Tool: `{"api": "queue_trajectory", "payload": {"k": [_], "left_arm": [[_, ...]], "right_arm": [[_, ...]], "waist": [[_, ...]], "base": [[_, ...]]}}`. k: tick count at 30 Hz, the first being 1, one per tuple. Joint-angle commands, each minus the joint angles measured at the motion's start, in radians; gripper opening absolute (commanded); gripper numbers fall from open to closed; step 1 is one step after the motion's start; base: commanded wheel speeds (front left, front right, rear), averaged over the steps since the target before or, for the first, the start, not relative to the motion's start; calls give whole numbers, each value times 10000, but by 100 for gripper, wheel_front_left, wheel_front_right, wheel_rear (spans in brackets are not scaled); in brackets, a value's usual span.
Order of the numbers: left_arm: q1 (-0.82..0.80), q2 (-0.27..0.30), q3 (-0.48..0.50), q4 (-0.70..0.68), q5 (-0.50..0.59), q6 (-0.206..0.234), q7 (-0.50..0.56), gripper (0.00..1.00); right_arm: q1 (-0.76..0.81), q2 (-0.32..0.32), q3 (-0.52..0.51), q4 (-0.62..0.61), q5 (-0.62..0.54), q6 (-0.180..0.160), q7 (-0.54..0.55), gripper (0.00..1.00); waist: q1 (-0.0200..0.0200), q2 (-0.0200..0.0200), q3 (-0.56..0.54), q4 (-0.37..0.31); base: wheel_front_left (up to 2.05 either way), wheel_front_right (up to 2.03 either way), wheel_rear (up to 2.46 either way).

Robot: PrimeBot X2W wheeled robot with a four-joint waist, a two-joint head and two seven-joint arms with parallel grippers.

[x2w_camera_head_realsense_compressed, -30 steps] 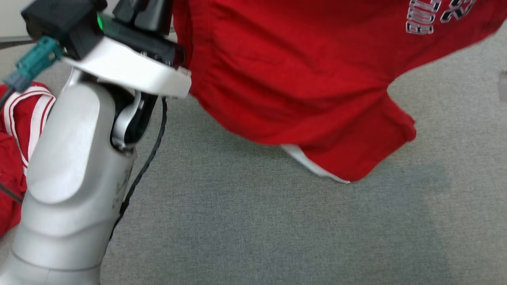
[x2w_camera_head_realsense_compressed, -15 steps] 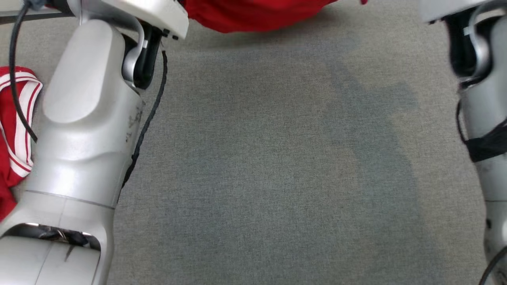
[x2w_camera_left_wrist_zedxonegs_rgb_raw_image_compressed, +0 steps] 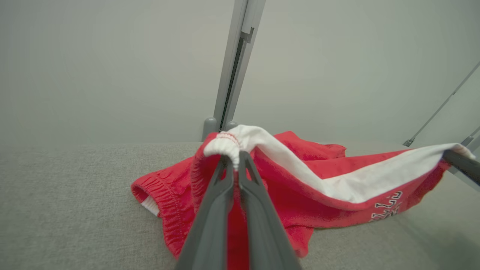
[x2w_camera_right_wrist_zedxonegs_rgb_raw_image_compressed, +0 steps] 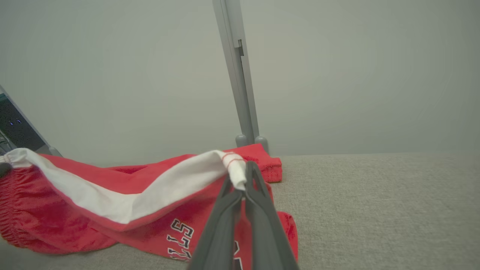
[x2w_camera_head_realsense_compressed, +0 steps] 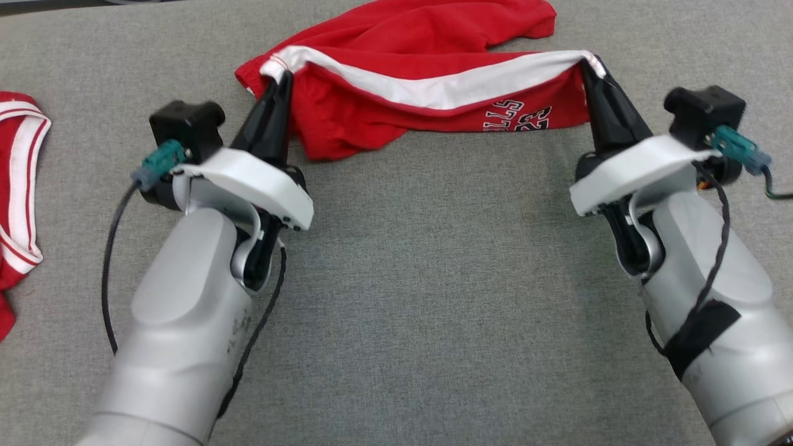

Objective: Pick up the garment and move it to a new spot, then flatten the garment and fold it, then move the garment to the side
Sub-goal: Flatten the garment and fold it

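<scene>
Garment (x2w_camera_head_realsense_compressed: 403, 37) lettering (x2w_camera_head_realsense_compressed: 517, 118) sideways, partly hidden, hard to read.

Red garment (x2w_camera_head_realsense_compressed: 403, 37) with white band (x2w_camera_head_realsense_compressed: 458, 87) and black-and-white lettering (x2w_camera_head_realsense_compressed: 517, 118), grey surface (x2w_camera_head_realsense_compressed: 433, 279), dark fingers (x2w_camera_head_realsense_compressed: 271, 121)

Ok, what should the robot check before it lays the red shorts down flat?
1. Left jaws shut on the white band of the red shorts: ok.
2. Right jaws shut on the band's other end: ok.
3. Band pulled out long between the two arms: ok.
4. Shorts smooth and flat: not ok; the cloth behind the band is bunched on the table.
5. Bare table in front of the shorts to spread them on: ok.
6. Other red garment at the left lies apart from the shorts: ok.
</scene>
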Motion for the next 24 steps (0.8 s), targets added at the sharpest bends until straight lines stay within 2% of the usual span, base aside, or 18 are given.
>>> {"api": "queue_trajectory", "payload": {"k": [1, 8, 14, 18, 24], "left_arm": [[507, 26, -40, -435, 130, -8, -45, 0], [3168, 34, 40, -2752, 973, -10, -46, 0], [5638, 191, 291, -4628, 1364, -9, -47, 0], [7014, 243, 428, -5531, 1478, 3, -46, 0], [8388, 384, 298, -6719, 1584, 265, 147, 0]], "right_arm": [[641, -203, -171, -561, 77, -3, -61, 0], [4164, -778, -1009, -3473, -496, -3, -60, 0], [7326, -603, -1972, -5773, -989, -3, -47, 0], [8983, -365, -2438, -7266, -1329, -3, 576, 0], [10790, -118, -3080, -9545, -1760, -3, 1835, 0]], "waist": [[0, 0, -84, 58], [0, 0, -910, 208], [0, 0, -1980, 207], [0, 0, -2618, 131], [0, 0, -3055, 58]], "base": [[0, 0, 0], [0, 0, 0], [0, 0, 0], [0, 0, 0], [0, 0, 0]]}}
